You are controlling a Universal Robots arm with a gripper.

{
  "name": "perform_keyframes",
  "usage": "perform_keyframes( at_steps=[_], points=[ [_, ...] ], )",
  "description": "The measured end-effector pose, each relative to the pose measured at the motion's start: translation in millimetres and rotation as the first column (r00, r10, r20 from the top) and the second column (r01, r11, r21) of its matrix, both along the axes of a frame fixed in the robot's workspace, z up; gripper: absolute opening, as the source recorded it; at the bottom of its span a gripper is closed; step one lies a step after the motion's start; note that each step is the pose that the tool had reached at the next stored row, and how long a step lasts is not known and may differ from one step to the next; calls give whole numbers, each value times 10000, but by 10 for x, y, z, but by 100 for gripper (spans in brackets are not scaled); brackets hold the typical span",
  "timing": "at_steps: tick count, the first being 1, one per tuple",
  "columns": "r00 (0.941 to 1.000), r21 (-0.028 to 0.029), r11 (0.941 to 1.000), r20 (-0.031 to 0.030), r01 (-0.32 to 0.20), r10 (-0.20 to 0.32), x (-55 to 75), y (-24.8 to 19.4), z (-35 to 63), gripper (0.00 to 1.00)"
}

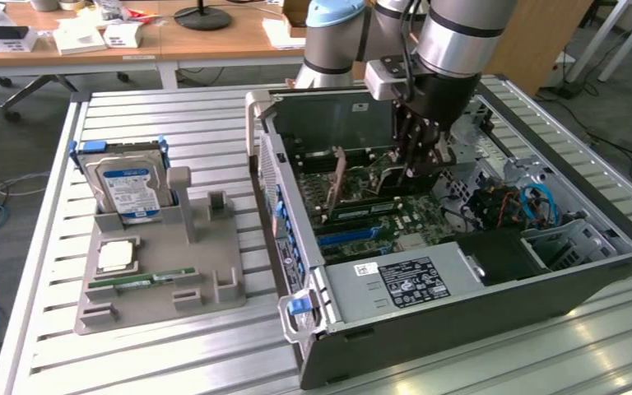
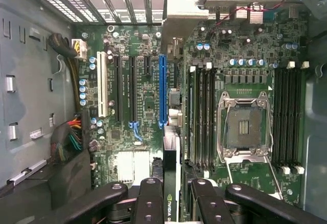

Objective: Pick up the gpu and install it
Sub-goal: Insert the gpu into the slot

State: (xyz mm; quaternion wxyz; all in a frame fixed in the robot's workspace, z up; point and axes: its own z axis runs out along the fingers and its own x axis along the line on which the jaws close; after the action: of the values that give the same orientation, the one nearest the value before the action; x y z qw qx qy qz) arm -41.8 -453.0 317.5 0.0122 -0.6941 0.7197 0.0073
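We see a slatted metal table (image 1: 162, 362) carrying an open computer case (image 1: 579, 280) that lies on its side with the interior facing up. The arm (image 1: 459, 33) comes down from above into the rear half of the case. The green motherboard (image 2: 148, 106) covers the case floor, and a power supply (image 1: 404, 280) with a white label sits at the near end. On the exterior view's left, well apart from the case, stands a grey parts holder (image 1: 157, 304). A silver hard drive (image 1: 129, 189) with a blue and white label stands upright at its far end. A square processor chip (image 1: 116, 255) and a narrow green RAM stick (image 1: 141, 280) lie flat nearer to us.

The gripper (image 1: 417, 164) hangs inside the case, low over the board. Its black fingers (image 2: 149, 203) are closed on the gpu (image 2: 170, 199), which we see edge-on between them, a green logo on its dark edge. The card is held upright over the motherboard, just beside the long blue slot (image 2: 162, 88), between that slot and the memory slots next to the empty processor socket (image 2: 244, 127). We cannot tell whether its lower edge touches the board.
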Motion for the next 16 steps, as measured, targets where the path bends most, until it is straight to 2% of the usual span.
perform_keyframes(
  at_steps=[16],
  points=[
    [10000,0,10000,0,0,0,0,0,-73,26]
  ],
)
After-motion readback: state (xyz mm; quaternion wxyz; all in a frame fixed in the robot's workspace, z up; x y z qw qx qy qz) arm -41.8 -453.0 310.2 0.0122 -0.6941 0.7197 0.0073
